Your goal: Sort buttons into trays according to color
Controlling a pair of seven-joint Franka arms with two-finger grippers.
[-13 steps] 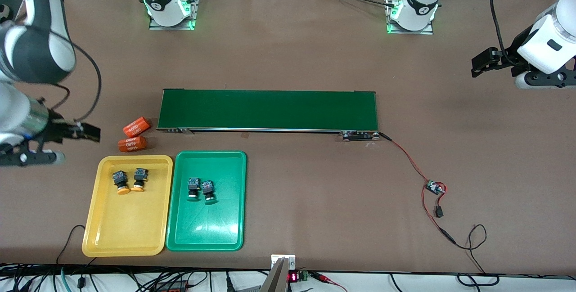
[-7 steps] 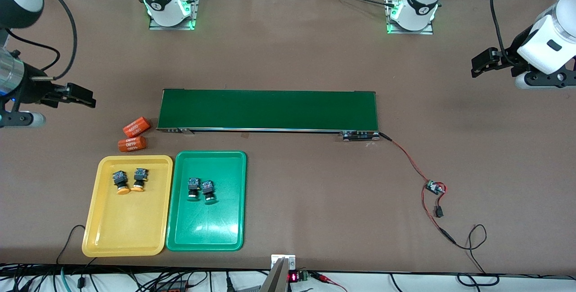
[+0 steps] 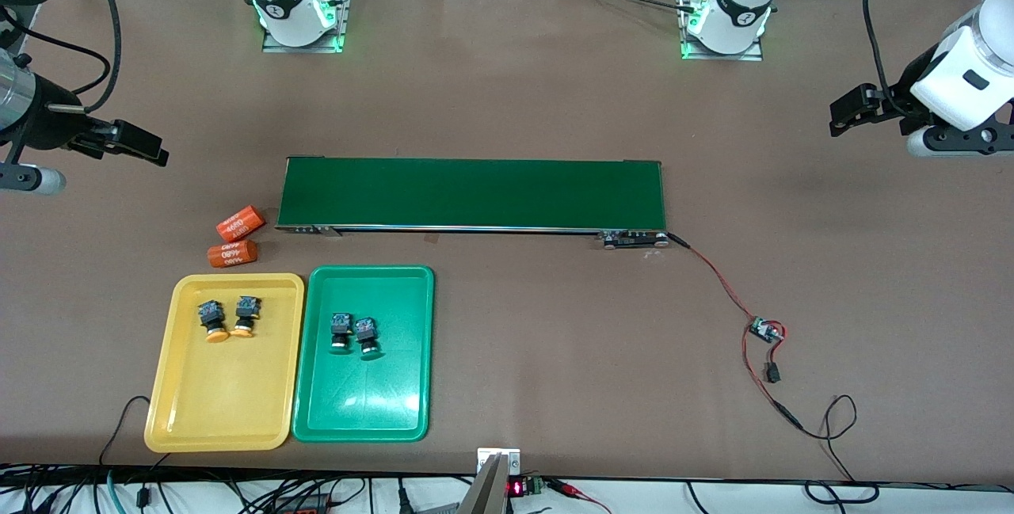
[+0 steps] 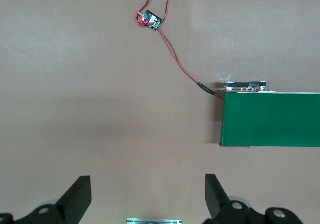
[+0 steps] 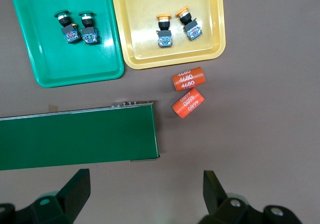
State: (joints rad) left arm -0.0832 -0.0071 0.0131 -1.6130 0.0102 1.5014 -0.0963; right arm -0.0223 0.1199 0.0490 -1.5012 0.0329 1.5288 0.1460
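Front camera: high, facing the arm bases. Both wrist cameras look straight down past spread jaws, sharing the conveyor belt [image 3: 472, 193].

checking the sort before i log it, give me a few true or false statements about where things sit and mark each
1. Both yellow-capped buttons lie in the yellow tray. True.
2. One green-capped button sits on the conveyor belt. False: both green-capped buttons lie in the green tray.
3. The right hand holds a button. False: it is open, holding nothing.
4. The two orange cylinders lie on the table, outside the trays. True.
5. The left hand is open. True.
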